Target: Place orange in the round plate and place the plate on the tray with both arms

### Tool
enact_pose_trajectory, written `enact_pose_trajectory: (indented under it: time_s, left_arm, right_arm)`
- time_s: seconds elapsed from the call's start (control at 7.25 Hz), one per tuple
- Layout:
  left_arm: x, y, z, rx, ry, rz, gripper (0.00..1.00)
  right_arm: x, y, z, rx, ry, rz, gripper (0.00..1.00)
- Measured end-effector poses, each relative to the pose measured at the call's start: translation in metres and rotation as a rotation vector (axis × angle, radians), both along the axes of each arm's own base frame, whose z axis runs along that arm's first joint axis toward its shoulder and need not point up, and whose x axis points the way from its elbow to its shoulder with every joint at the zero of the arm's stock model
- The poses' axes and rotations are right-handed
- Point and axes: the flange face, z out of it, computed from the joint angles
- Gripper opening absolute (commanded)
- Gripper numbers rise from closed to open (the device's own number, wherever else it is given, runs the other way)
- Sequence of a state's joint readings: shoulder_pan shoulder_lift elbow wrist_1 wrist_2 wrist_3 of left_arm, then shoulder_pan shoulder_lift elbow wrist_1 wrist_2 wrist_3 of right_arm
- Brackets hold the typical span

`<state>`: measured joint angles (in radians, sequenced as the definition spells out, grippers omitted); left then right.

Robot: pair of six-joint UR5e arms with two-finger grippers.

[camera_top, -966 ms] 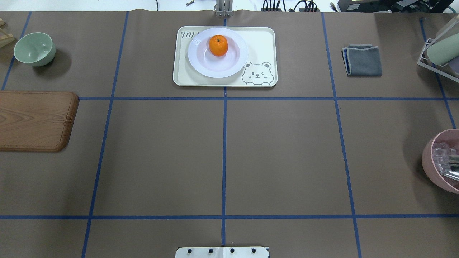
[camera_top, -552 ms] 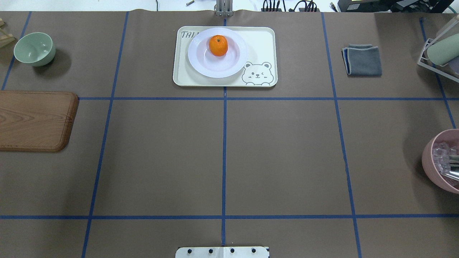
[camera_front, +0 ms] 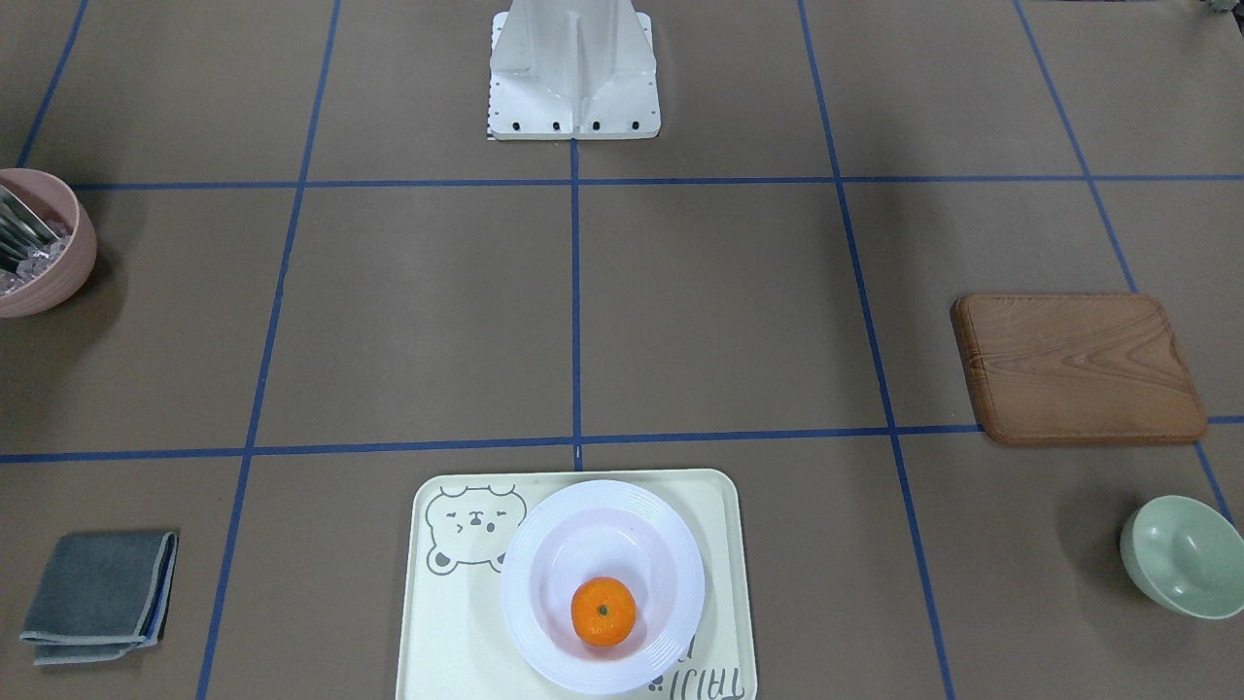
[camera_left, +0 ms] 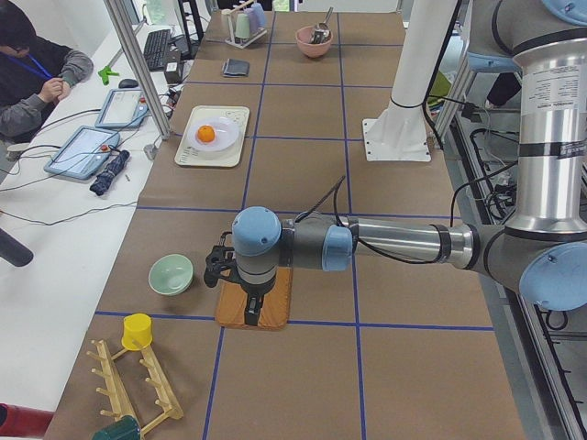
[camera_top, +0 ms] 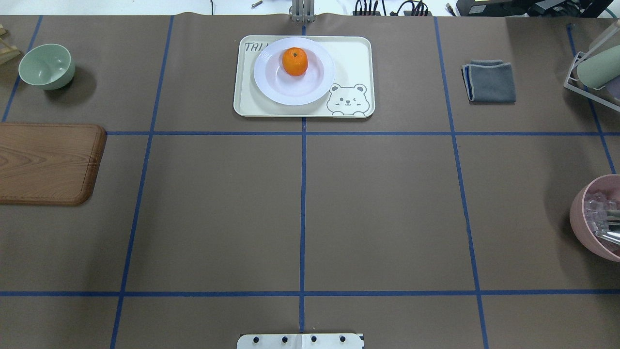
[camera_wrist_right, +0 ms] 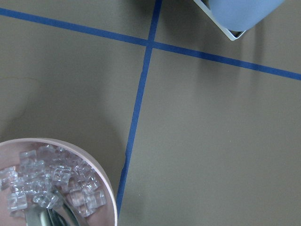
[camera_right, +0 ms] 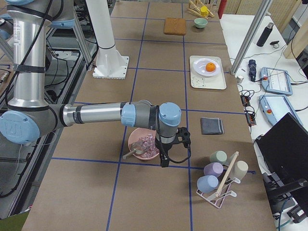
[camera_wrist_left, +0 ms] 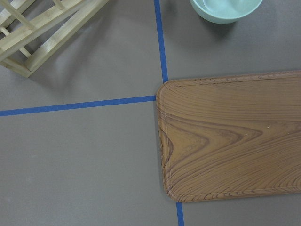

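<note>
Seemingly done: nearby, the left claw (camera_left: 251,314) hangs over the wooden board (camera_top: 48,165) and the right claw (camera_right: 164,161) by the pink bowl (camera_top: 581,213); whether either is parted or closed, I cannot tell. Farther off, the orange (camera_top: 295,61) sits in the round plate (camera_top: 271,80) on the tray (camera_top: 358,58), so no further move seems needed.

You can't judge the jaws of the left gripper (camera_left: 251,310) or the right gripper (camera_right: 164,160), which show only in the side views. The glossy white round plate (camera_top: 295,90) hides most of the grey lettering on the pale cream rectangular tray (camera_top: 353,55). The pink bowl (camera_top: 581,215) runs off the overhead view's right edge.
</note>
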<state>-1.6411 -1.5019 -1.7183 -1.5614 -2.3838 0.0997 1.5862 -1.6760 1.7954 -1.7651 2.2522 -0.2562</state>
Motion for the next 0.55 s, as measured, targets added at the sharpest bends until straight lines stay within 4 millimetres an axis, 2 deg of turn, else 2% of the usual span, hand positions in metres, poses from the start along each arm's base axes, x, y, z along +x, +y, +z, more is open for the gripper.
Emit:
enact_pose_trajectory:
  time_s: [0.55]
  left_arm:
    - [0.0006,0.0003,0.0039,-0.01,0.001,0.001,0.98]
  right_arm:
    - [-0.0001,-0.0013,-0.0037,0.008,-0.001,0.0,1.0]
